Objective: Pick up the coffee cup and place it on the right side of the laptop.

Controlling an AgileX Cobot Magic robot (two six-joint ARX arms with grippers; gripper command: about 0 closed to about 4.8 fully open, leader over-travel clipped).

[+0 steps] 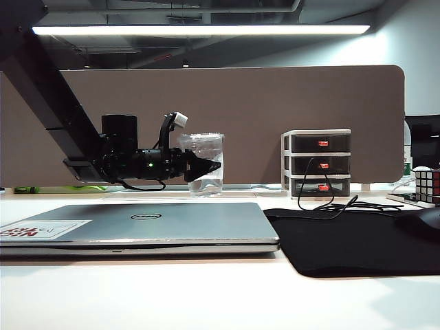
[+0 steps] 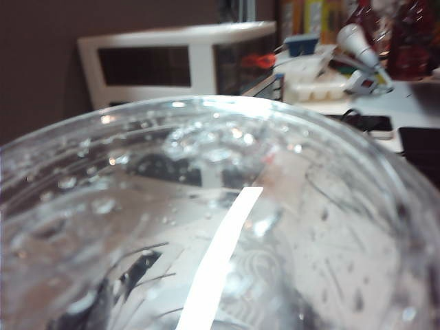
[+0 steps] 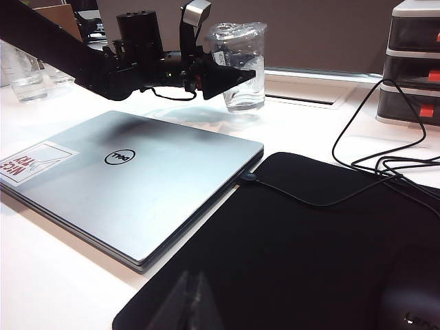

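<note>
White desk (image 1: 206, 295). Closed thin silver-grey Dell laptop (image 1: 137, 227) lies flat; black cloth mouse mat (image 1: 357, 240) just beside it. Grey three-drawer organizer with red tabs (image 1: 317, 163) at the back partition. Clear ribbed plastic coffee cup (image 1: 206, 163) stands upright behind the laptop. Left gripper (image 1: 205, 167) level at the cup, black fingers (image 3: 230, 75) either side; contact unclear. Right gripper: only a blurred tip (image 3: 185, 302) over the mat, spread unreadable.
</note>
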